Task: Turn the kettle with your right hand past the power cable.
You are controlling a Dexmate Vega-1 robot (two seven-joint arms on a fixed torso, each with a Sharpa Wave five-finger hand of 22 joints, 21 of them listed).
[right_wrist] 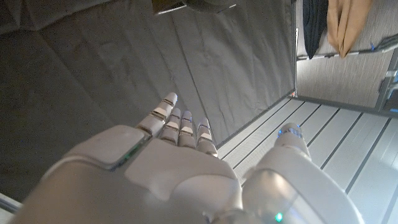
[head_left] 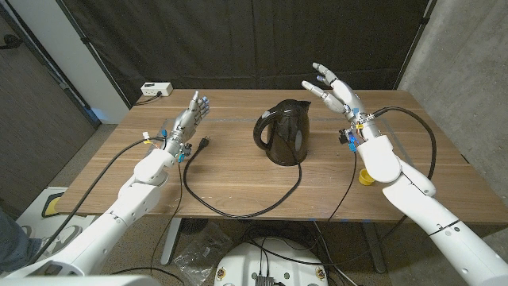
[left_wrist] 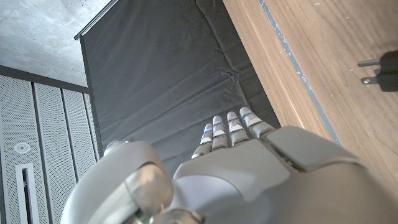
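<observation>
A black electric kettle (head_left: 284, 131) stands on the wooden table (head_left: 238, 195) near its middle, handle toward the left side. Its black power cable (head_left: 238, 208) loops across the table in front of it and ends in a plug (head_left: 204, 144) left of the kettle; the plug (left_wrist: 378, 71) also shows in the left wrist view. My right hand (head_left: 332, 90) is raised above the table to the right of the kettle, fingers spread, holding nothing and apart from it. My left hand (head_left: 189, 119) hovers at the table's left side, fingers straight, holding nothing.
A white power strip (head_left: 155, 90) lies at the table's far left corner. A small yellow object (head_left: 366, 176) sits at the right by my right forearm. Black curtain (head_left: 238, 40) hangs behind the table. Cables run along both arms.
</observation>
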